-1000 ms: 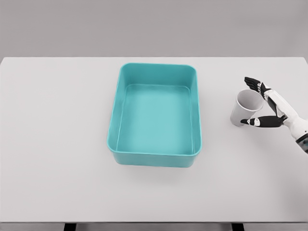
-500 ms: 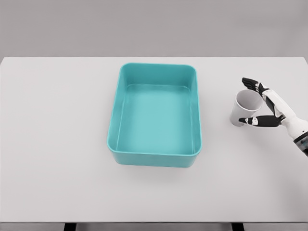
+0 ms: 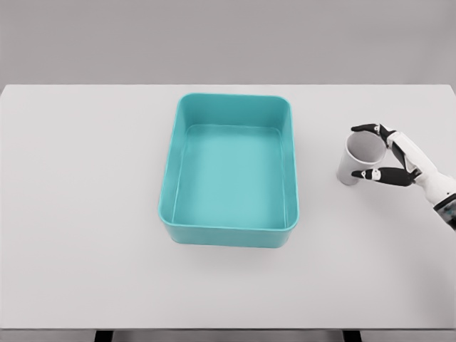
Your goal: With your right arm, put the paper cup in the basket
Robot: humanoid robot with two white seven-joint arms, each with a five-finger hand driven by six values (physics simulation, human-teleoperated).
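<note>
From the head view, my right hand (image 3: 396, 158) is closing in — fingers and thumb, spread wider a moment ago, are now wrapping the paper cup (image 3: 358, 159) at its rim, so I'm judging the grasp nearly set. The cup is standing on the table (image 3: 85, 214), well right of the teal basket (image 3: 229, 224) — which is holding nothing.

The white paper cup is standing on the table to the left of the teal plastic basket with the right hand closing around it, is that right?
Not quite. The head view shows the white paper cup to the right of the teal plastic basket, not the left. It does stand on the white table, with the right hand closing around it.
</note>
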